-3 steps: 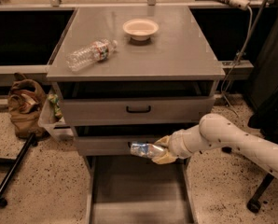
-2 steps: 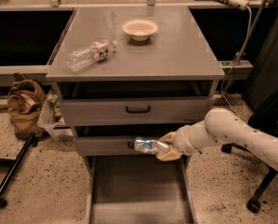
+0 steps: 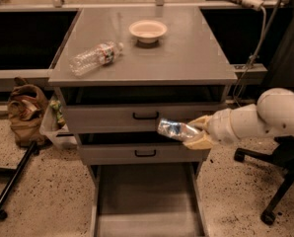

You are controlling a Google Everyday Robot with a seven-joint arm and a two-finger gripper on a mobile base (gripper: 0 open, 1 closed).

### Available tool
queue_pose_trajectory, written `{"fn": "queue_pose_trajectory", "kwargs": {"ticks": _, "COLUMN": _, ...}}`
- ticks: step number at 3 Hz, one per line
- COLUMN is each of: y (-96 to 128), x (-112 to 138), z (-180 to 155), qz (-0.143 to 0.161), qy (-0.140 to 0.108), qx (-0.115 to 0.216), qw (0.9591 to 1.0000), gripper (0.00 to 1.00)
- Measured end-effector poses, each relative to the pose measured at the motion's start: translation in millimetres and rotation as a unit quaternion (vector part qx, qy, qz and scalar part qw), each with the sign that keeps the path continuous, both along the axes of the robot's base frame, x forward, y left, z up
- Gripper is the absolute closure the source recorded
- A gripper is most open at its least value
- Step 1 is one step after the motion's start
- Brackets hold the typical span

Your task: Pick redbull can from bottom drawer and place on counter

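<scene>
My gripper [image 3: 194, 132] is shut on the redbull can [image 3: 174, 129], a slim silver and blue can held on its side. It hangs in front of the two upper drawers, at the right, above the open bottom drawer [image 3: 146, 201]. The drawer's flat grey floor holds nothing that I can see. The counter [image 3: 186, 53] is the grey cabinet top, above and behind the can. My white arm reaches in from the right.
A clear plastic bottle [image 3: 95, 57] lies on its side on the counter's left part. A pale bowl [image 3: 148, 30] stands at the counter's back middle. A brown bag [image 3: 24, 110] sits on the floor at the left. A black chair base [image 3: 275, 181] stands at the right.
My gripper has risen with the can, from level with the second drawer front to the gap between the two upper drawers, and has moved a little right.
</scene>
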State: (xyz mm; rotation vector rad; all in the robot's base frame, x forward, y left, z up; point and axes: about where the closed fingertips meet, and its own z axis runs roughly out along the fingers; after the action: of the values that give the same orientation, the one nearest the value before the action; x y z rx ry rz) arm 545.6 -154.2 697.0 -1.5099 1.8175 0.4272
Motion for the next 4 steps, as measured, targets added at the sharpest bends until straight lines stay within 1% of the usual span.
{"fn": "queue_pose_trajectory", "kwargs": {"ticks": 1, "y": -1, "x": 4, "z": 55, "qz": 0.016, "qy": -0.032, "qx": 0.013, "qw": 0.9993, "gripper": 1.00}}
{"fn": "queue_pose_trajectory", "kwargs": {"ticks": 2, "y": 9, "x": 9, "z": 93, "qz": 0.033, "qy": -0.066, "qx": 0.017, "qw": 0.9971, "gripper": 1.00}}
{"fn": "queue_pose_trajectory", "kwargs": {"ticks": 3, "y": 9, "x": 9, "z": 93, "qz": 0.033, "qy": -0.066, "qx": 0.017, "qw": 0.9971, "gripper": 1.00}}
{"fn": "queue_pose_trajectory", "kwargs": {"ticks": 4, "y": 9, "x": 21, "z": 123, "qz": 0.033, "qy": -0.087, "qx": -0.007, "qw": 0.9956, "gripper": 1.00}}
